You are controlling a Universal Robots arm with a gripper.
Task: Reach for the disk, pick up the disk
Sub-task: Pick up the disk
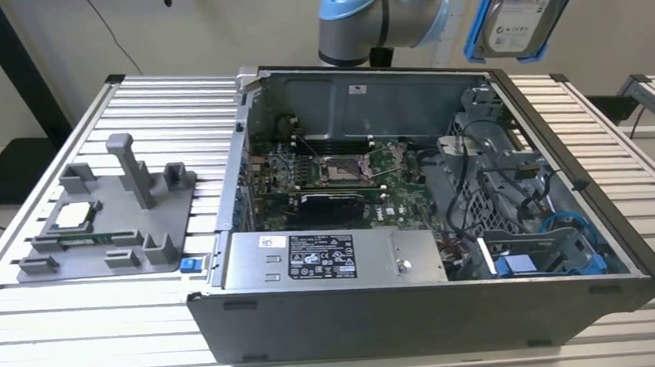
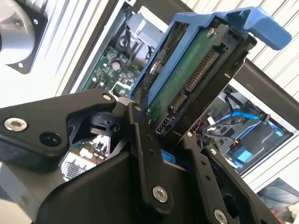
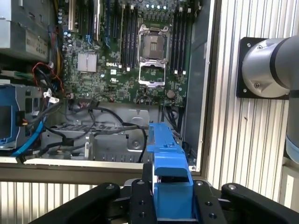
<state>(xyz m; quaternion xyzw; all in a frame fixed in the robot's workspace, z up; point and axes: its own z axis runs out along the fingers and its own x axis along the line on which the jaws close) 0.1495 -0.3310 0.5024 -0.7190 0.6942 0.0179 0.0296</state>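
Note:
The disk (image 1: pixel 519 23), silver with a white label and a blue bracket, hangs high above the open computer case's back right corner in the exterior view. My gripper (image 2: pixel 170 140) is shut on it. In the second wrist view the black fingers (image 2: pixel 142 140) clamp the disk (image 2: pixel 196 70), whose green circuit board and connectors face the camera. The blue bracket of the disk (image 3: pixel 166 149) sits between the gripper's (image 3: pixel 170 196) black fingers in the first wrist view, over the case's edge.
The open computer case (image 1: pixel 593 174) stands on a slatted metal table (image 1: pixel 165 102), with motherboard (image 1: pixel 340 172), cables and a grey metal box with a sticker (image 1: pixel 324 258) inside. A grey fixture (image 1: pixel 104 223) carrying a processor chip (image 1: pixel 72 215) lies at the exterior view's left.

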